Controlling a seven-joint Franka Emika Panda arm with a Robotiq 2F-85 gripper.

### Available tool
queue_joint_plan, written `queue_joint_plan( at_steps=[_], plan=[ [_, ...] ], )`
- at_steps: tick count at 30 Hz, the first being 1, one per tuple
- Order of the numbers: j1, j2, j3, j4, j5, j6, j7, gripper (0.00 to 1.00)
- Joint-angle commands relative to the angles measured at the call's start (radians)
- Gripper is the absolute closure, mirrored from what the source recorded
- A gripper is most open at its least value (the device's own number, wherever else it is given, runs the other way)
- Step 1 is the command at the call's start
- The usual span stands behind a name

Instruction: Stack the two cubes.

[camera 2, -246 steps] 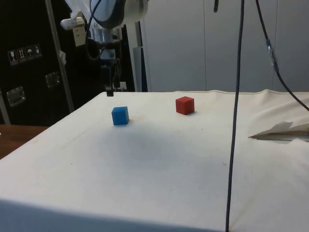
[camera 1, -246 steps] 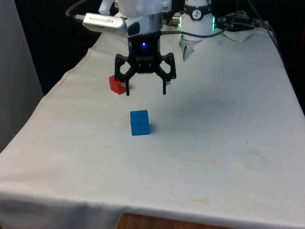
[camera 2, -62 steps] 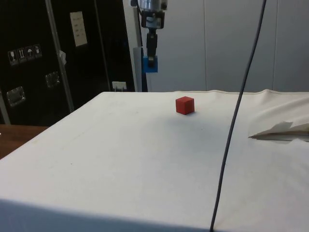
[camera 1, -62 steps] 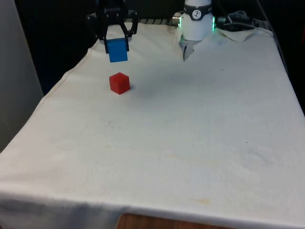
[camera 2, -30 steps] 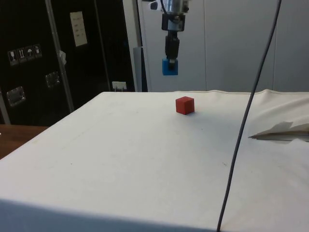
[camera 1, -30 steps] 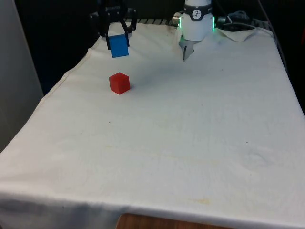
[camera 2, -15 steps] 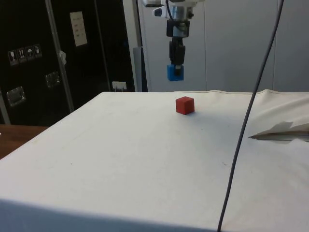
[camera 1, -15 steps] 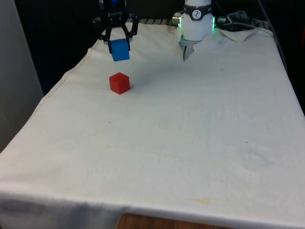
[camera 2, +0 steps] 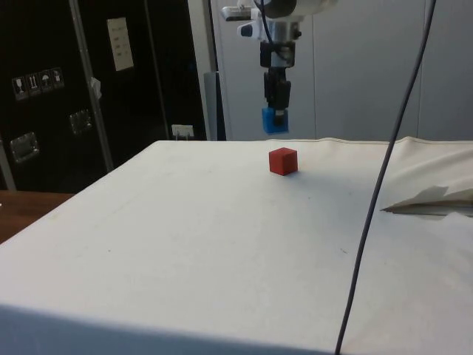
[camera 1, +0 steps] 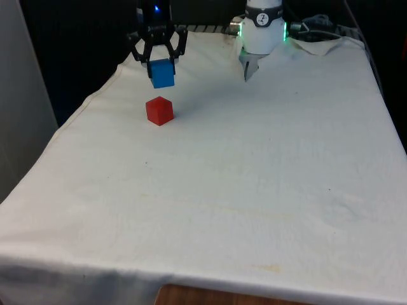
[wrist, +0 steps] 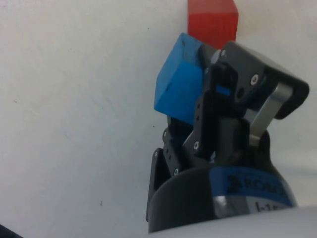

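Front view: black two-finger gripper hangs above the far part of the white cloth-covered table, toward the front view's left, fingers pinched on a small solid blue cube held clear of the cloth. Small solid red cube sits on the cloth just below the blue one; gap between the two visible, not touching. White crumpled cloth fold lies at far end, well apart from both cubes. Side view: gripper points straight down, blue cube clamped at the fingertips, hanging in air above the table. Red cube rests flat on the cloth below the blue cube, offset slightly; clear air between them. Dark cable hangs down across the foreground, nr camera, not touching either cube. Dark cabinets behind table. Wrist view: gripper shut on blue cube, cube seen corner-on, tilted in frame, one finger pressed to its side. Red cube on white cloth beyond the blue cube, partly cut by frame edge.
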Motion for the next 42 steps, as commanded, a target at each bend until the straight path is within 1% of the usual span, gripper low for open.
queue_joint_plan(
  at_steps=[1, 6, 7, 8, 14, 15, 16, 19, 23, 24, 25, 27, 31, 32, 33, 36, 40, 41, 42],
  plan=[
    [0.001, 0.005, -0.001, -0.004, -0.009, 0.020, -0.001, 1.00],
    [0.001, 0.023, -0.001, -0.011, -0.007, 0.039, -0.016, 1.00],
    [0.000, 0.021, 0.000, -0.008, 0.000, 0.022, -0.018, 1.00],
    [0.001, 0.026, -0.001, -0.012, -0.007, 0.041, -0.019, 1.00],
    [0.001, 0.048, 0.000, -0.014, -0.003, 0.059, -0.032, 1.00],
    [0.000, 0.045, 0.000, -0.009, 0.000, 0.039, -0.030, 1.00],
    [0.001, 0.050, 0.000, -0.014, -0.003, 0.061, -0.034, 1.00],
    [0.000, 0.060, 0.002, -0.016, 0.003, 0.072, -0.043, 1.00],
    [0.000, 0.067, 0.004, -0.016, 0.005, 0.079, -0.049, 1.00],
    [0.000, 0.068, 0.001, -0.012, 0.000, 0.063, -0.041, 1.00],
    [-0.001, 0.069, 0.004, -0.016, 0.006, 0.081, -0.051, 1.00],
    [-0.002, 0.074, 0.006, -0.017, 0.010, 0.088, -0.058, 1.00],
    [-0.008, 0.084, 0.007, -0.015, 0.026, 0.100, -0.076, 1.00],
    [-0.001, 0.087, -0.001, -0.013, 0.010, 0.088, -0.060, 1.00],
    [-0.009, 0.087, 0.007, -0.015, 0.032, 0.103, -0.082, 1.00],
    [-0.010, 0.096, 0.006, -0.012, 0.049, 0.108, -0.099, 1.00],
    [-0.010, 0.112, 0.004, -0.004, 0.070, 0.115, -0.118, 1.00],
    [-0.002, 0.114, -0.007, -0.004, 0.054, 0.104, -0.104, 1.00],
    [-0.011, 0.120, 0.003, -0.001, 0.079, 0.119, -0.126, 1.00]
  ],
)
